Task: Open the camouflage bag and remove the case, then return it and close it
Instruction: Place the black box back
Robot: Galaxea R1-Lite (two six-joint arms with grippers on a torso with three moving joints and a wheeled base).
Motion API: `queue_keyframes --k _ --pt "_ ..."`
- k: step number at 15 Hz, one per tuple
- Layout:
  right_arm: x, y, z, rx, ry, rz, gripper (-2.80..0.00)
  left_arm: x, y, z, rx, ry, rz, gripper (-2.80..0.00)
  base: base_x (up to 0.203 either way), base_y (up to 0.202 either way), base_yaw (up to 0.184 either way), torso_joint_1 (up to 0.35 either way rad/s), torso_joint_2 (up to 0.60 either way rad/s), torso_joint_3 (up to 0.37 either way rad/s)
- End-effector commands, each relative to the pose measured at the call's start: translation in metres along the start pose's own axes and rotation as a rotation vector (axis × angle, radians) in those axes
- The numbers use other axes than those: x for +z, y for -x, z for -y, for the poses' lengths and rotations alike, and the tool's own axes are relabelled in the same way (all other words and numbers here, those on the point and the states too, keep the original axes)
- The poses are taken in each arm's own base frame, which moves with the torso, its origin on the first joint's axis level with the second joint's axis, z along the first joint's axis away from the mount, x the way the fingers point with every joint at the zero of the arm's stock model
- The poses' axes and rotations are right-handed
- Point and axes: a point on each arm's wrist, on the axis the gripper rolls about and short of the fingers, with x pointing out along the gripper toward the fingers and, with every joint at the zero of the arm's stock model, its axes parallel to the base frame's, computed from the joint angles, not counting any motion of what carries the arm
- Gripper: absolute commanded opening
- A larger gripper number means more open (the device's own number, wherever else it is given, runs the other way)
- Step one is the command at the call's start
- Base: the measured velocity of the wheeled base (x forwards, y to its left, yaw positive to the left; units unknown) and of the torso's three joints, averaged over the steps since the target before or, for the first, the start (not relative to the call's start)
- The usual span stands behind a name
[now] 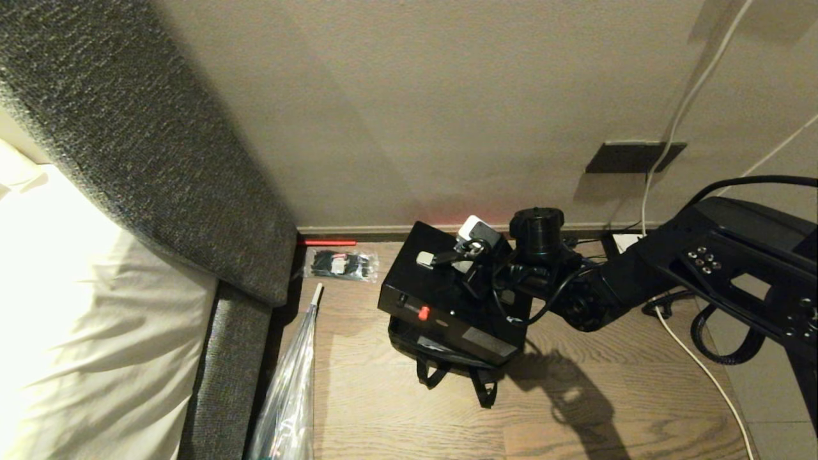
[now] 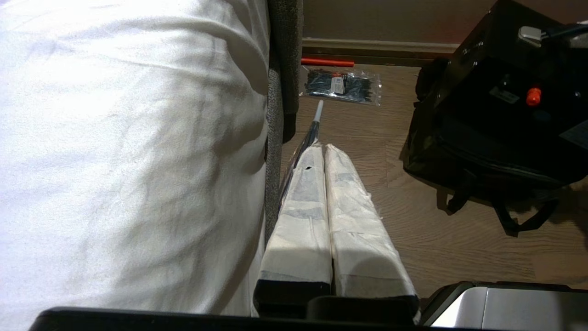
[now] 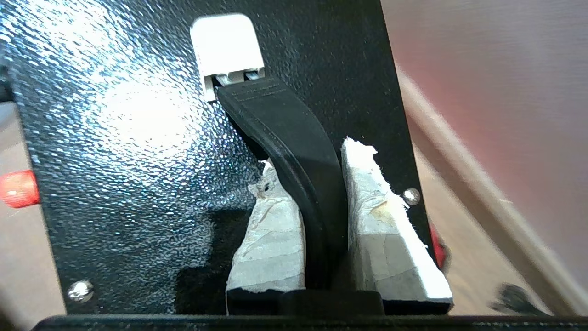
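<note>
The case, a flat black box with a red knob, hangs tilted over the camouflage bag. The bag lies on the wood floor, its strap handles toward me and its inside hidden by the case. My right gripper is over the case's top face. In the right wrist view the right gripper is shut on the case's black handle, one padded finger on each side. My left gripper hangs shut and empty beside the bed, left of the bag.
A bed with a white sheet and grey padded headboard fills the left. A clear packet of black items and a red stick lie by the wall. A plastic-wrapped rod leans near the bed. White cables trail on the right.
</note>
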Motion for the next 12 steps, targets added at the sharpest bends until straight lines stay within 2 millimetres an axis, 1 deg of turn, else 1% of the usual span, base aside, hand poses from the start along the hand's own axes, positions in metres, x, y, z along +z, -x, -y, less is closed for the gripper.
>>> queue_keyframes --k 1,3,5,6,8,12 --pt "-0.008 0.008 0.004 0.032 -0.003 -0.001 -2.8 -0.001 0.0 0.0 0.0 0.0 -0.001 -2.8 0.0 0.0 0.0 0.0 0.0 0.0" --pt "-0.008 0.014 0.01 0.084 -0.004 0.022 -2.8 -0.001 0.0 0.0 0.001 0.0 0.0 -2.8 0.0 0.0 0.0 0.0 0.0 0.0" --pt "-0.007 0.024 0.015 0.123 -0.01 0.009 -2.8 -0.001 0.0 0.0 0.001 0.0 -0.001 -2.8 0.0 0.0 0.0 0.0 0.0 0.0" --pt "-0.008 0.025 0.015 0.127 -0.012 0.004 -2.8 0.0 0.0 0.0 0.001 0.0 0.0 -2.8 0.0 0.0 0.0 0.0 0.0 0.0" --pt "-0.01 0.031 0.022 0.115 -0.017 -0.004 -2.8 -0.001 0.0 0.0 0.001 0.0 -0.001 -2.8 0.0 0.0 0.0 0.0 0.0 0.0" --pt "-0.017 0.039 0.035 0.147 -0.018 0.026 -2.8 -0.001 0.0 0.0 0.0 0.0 -0.001 -2.8 0.0 0.0 0.0 0.0 0.0 0.0"
